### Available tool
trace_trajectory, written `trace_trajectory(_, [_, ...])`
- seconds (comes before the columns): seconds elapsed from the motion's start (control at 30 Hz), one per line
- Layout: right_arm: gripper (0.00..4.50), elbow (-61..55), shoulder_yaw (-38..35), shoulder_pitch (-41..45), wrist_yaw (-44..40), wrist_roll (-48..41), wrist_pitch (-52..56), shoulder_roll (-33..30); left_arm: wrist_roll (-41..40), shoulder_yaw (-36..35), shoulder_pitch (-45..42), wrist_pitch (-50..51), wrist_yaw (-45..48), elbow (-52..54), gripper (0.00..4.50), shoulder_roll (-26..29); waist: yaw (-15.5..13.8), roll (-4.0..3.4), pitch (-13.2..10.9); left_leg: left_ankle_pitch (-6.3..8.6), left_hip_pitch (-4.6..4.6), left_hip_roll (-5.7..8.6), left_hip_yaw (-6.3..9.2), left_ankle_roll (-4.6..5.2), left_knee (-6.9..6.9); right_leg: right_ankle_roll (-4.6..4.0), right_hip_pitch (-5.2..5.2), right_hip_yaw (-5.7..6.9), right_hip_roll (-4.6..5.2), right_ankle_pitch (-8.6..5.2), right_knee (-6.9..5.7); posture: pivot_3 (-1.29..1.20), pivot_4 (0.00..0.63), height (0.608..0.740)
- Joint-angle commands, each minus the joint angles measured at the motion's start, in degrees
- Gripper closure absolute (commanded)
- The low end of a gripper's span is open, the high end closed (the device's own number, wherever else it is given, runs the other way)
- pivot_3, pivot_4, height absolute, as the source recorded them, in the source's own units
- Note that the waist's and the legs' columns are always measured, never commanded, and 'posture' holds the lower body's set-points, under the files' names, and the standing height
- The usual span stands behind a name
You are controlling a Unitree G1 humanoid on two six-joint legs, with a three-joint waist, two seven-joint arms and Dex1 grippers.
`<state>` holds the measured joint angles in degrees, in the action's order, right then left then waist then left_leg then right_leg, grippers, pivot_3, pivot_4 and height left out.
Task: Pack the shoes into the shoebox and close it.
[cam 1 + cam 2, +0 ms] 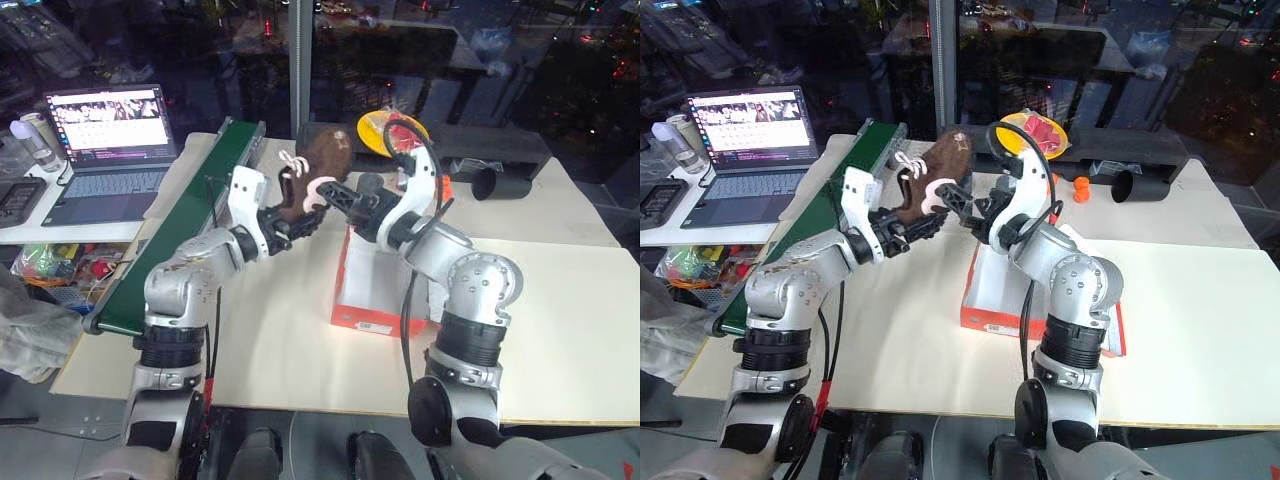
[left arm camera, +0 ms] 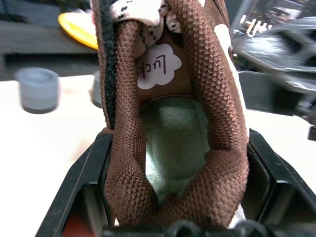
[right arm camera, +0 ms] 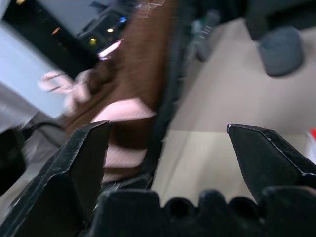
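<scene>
Left gripper [image 1: 300, 215] raised above the cream table [image 1: 560, 300], clamped on 1 dark brown shoe [image 1: 320, 165] by its heel end, toe tilted up and away toward the window. Inside the left wrist view: brown knit collar of the shoe squeezed between the 2 black fingers [image 2: 84, 182], pale green insole and a white cloud-shaped label visible down the opening, white laces at the top. Right gripper [image 1: 958, 205] lifted to the same height, just beside the shoe on its right, jaws spread wide and holding nothing; in the right wrist view, 2 fingers [image 3: 84, 163] far apart with the brown shoe and its white lace loop just beyond the left one, touching or not impossible to tell. Red-orange shoebox [image 1: 365, 300] resting on the table directly below and behind the right forearm, lid state hard to judge behind the arm. Near the window: a yellow plate [image 1: 375, 130], a black cylinder [image 1: 500, 182] lying on its side, and small orange balls [image 1: 1080, 188]. On the left: a green conveyor belt [image 1: 185, 215] along the table edge, with an open laptop [image 1: 110, 150] beyond it.
</scene>
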<state>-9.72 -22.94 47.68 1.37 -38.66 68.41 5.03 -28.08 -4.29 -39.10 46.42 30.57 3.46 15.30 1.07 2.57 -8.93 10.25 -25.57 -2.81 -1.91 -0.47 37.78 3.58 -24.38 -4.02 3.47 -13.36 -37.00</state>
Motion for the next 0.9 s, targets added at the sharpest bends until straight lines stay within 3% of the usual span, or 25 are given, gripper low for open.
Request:
trace_trajectory(0.03, [0.00,-0.7,-0.7,4.0,1.9,-2.5,-0.5,0.7,-1.6,2.3,-1.4,-0.6,1.7,3.2,1.90,-1.1,0.4,-0.08,0.0,0.00,0.01,0.00,0.00,0.00,0.00,0.00,-0.01,-0.01,-0.01,0.00,0.00,0.00,0.150,0.719])
trace_trajectory(0.23, [0.00,-1.2,-1.0,3.3,3.4,-4.1,-1.7,0.7,-1.0,3.7,-1.6,-1.7,2.8,2.2,1.90,-0.5,1.1,-0.12,0.0,0.00,-0.01,0.00,0.02,0.00,-0.01,0.00,0.00,0.00,-0.02,0.00,0.04,0.00,0.150,0.719])
trace_trajectory(0.33, [0.74,-1.9,-1.2,2.6,4.5,-5.0,-2.0,1.1,-0.8,3.5,-1.8,-1.9,2.7,1.6,1.90,-0.2,1.4,-0.13,0.0,0.00,0.00,0.00,0.04,0.00,-0.01,0.00,0.00,0.00,-0.02,0.00,0.03,0.00,0.150,0.719])
trace_trajectory(0.57, [3.12,-2.7,-1.0,1.9,5.9,-6.2,-2.1,1.0,0.2,4.2,-1.3,-2.5,2.7,1.6,1.90,0.2,1.4,-0.15,0.0,0.00,-0.01,0.00,0.04,0.00,-0.02,0.01,0.00,0.00,-0.02,-0.01,0.07,0.00,0.150,0.719])
trace_trajectory(0.6, [3.40,-2.7,-0.9,1.9,5.9,-6.4,-2.0,1.0,0.4,4.4,-1.2,-2.7,2.7,1.7,1.90,0.2,1.4,-0.15,0.0,0.00,-0.01,0.00,0.04,0.00,-0.02,0.00,0.00,0.00,-0.02,-0.01,0.08,0.00,0.150,0.719])
trace_trajectory(0.63, [3.40,-2.7,-0.8,1.9,5.9,-6.6,-2.0,1.0,0.5,4.5,-1.0,-2.9,2.7,1.8,1.90,0.2,1.4,-0.15,0.0,0.00,-0.01,0.00,0.04,0.00,-0.02,0.00,0.00,0.00,-0.02,-0.01,0.08,0.00,0.150,0.719])
trace_trajectory(0.7, [3.44,-2.7,-0.8,2.1,6.1,-6.9,-2.3,1.0,0.4,4.4,-0.8,-3.5,2.9,1.9,0.89,0.0,1.4,-0.17,0.0,0.00,-0.01,0.00,0.04,0.00,-0.02,0.00,0.00,0.00,-0.02,-0.01,0.08,0.00,0.150,0.719])
trace_trajectory(0.77, [3.44,-2.4,-1.0,2.4,6.7,-6.7,-3.7,0.8,1.5,6.0,-0.3,-3.9,3.7,2.6,0.21,0.8,1.4,-0.18,0.0,0.00,-0.01,0.00,0.04,0.00,-0.03,0.00,0.00,0.00,-0.02,-0.01,0.09,0.00,0.150,0.719])
trace_trajectory(0.8, [3.44,-2.3,-1.2,2.5,7.1,-6.6,-4.5,0.6,2.1,6.7,0.0,-4.1,3.8,3.0,0.01,1.2,1.4,-0.20,0.0,0.00,-0.01,0.00,0.04,0.00,-0.04,0.00,0.00,0.00,-0.02,-0.01,0.10,0.00,0.150,0.719])
trace_trajectory(0.9, [3.44,-1.1,-2.3,3.5,9.8,-4.1,-7.6,-1.1,3.2,7.9,1.2,-4.9,4.4,3.1,0.01,2.7,1.4,-0.23,-0.1,0.00,-0.01,0.00,0.04,0.00,-0.05,0.00,0.00,0.00,-0.02,-0.01,0.12,0.00,0.150,0.719])
